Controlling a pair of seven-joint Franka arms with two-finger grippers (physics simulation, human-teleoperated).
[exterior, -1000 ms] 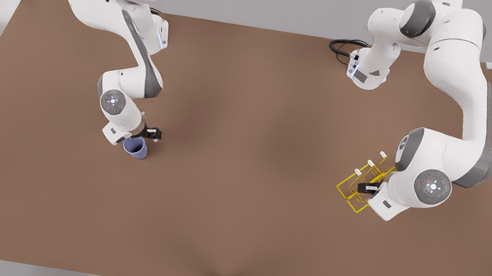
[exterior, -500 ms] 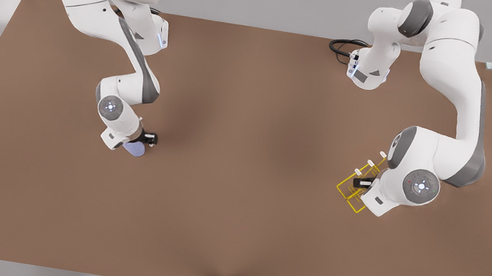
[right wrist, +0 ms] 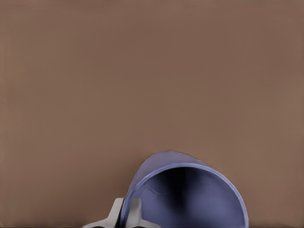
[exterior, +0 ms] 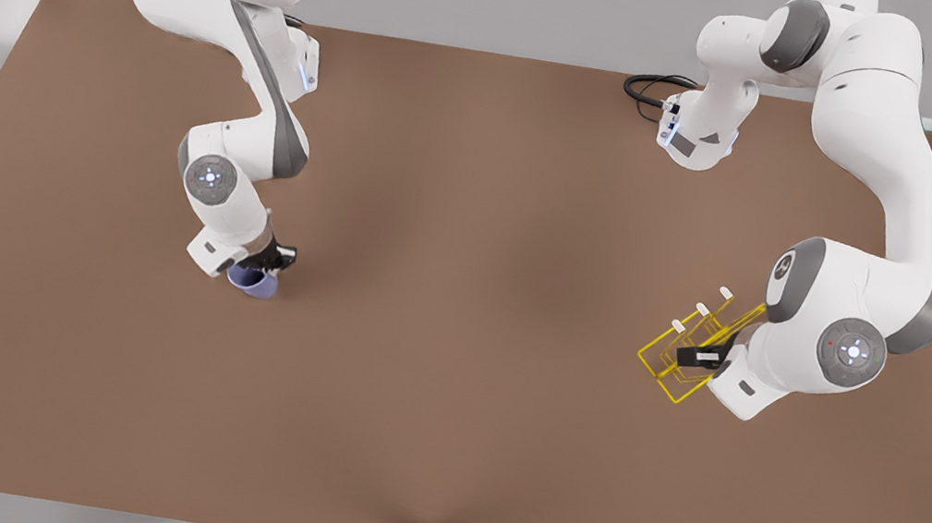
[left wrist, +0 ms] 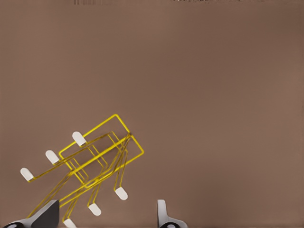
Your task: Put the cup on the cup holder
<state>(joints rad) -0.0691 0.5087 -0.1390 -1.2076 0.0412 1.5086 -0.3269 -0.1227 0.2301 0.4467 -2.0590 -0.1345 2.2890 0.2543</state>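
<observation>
- Gripping the cup [exterior: 254,282] by its rim, the right gripper [exterior: 265,260] sits on the table [exterior: 446,389] well off to the front view's left of the rack [exterior: 688,353].
- In the right wrist view the cup [right wrist: 185,194] shows its open mouth, with the right gripper [right wrist: 127,216] pinching the wall: one finger [right wrist: 115,214] outside, the other just inside the rim.
- Whether the cup touches the table I cannot tell.
- The rack, yellow wire with white-capped prongs, stands on the table at the front view's right.
- The left gripper [exterior: 701,357] hangs over the rack's middle.
- In the left wrist view its fingers [left wrist: 164,216] are spread apart, the left gripper [left wrist: 102,218] straddling the rack [left wrist: 102,156] near its lower prongs; contact cannot be told.
</observation>
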